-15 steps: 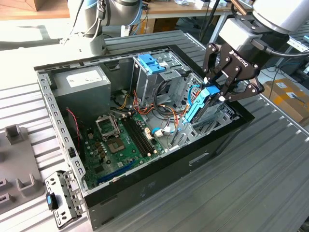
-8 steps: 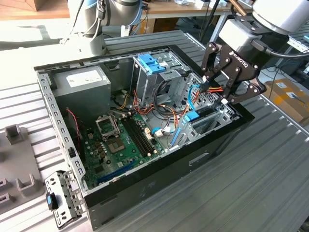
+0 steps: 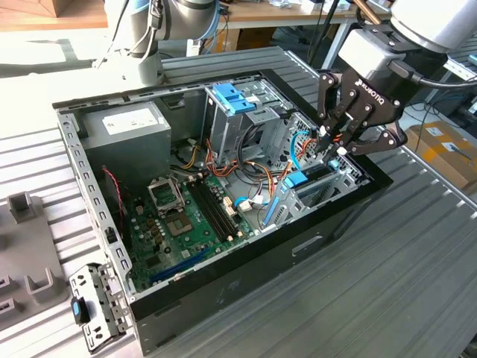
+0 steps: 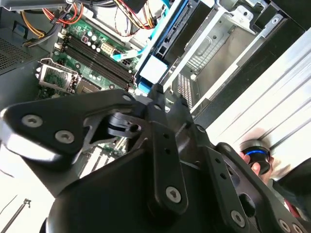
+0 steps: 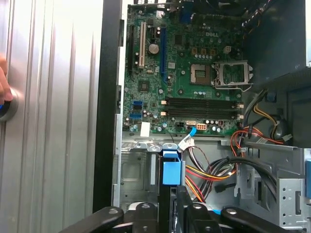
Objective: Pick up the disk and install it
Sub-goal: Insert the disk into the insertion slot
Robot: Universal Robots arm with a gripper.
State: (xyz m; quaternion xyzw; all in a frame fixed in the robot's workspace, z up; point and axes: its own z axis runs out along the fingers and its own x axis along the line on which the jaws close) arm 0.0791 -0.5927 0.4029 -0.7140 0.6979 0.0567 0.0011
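Your gripper [image 3: 330, 147] is still closing just above the top edge of the disk [image 3: 298, 180], which stands on edge directly beneath the fingers, partly down in the metal drive cage [image 5: 133, 174]. Its long axis runs roughly level, with the blue-railed end pointing away from the fingertips toward the motherboard [image 5: 194, 82]. Watch the wire bundle [image 5: 214, 174] just beside the fingers. A tilted disk could jam its rails against the cage or pinch those wires.
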